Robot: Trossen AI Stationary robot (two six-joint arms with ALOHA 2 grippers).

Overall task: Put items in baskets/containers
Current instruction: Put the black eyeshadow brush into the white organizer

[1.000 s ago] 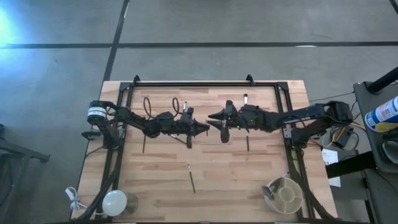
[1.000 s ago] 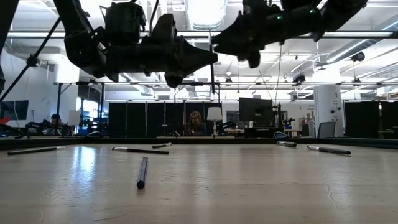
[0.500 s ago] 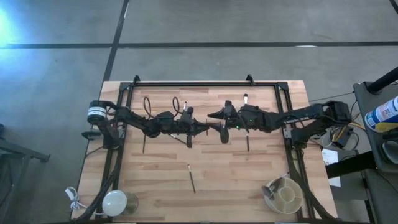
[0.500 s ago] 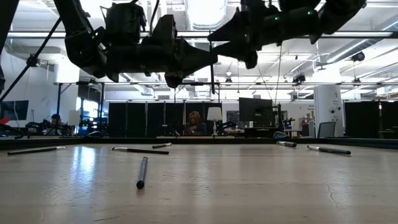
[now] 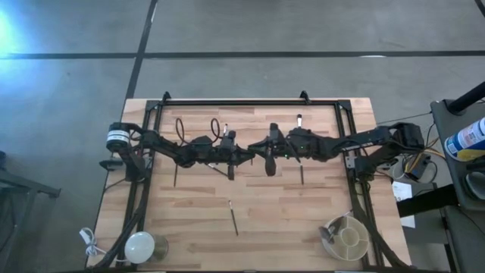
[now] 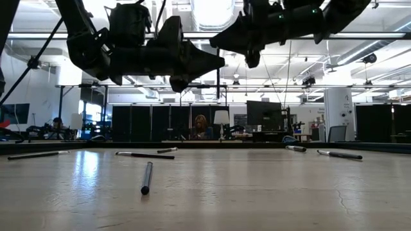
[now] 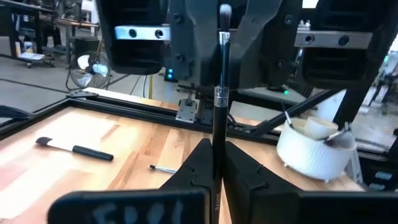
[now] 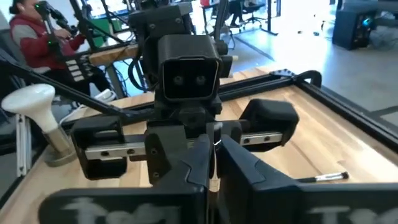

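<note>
High view: my left claw [image 5: 252,155] and right claw [image 5: 258,144] meet at the frame's middle. Left claw pinches a thin makeup brush [image 7: 219,93]; right claw's grip I cannot tell. The cream tub [image 5: 350,236] sits lower right.

Light wood-plank table [image 5: 197,205] w/ black frame rails along top and both sides. Lying on it: one thin brush [image 5: 233,216] lower centre, one brush [image 5: 301,174] right of centre, one brush [image 5: 176,176] left of centre, a white-tipped one [image 5: 298,120] near top rail. Cream divided tub [image 5: 347,236] sits lower right; white dome [image 5: 139,246] w/ cord lower left.
</note>
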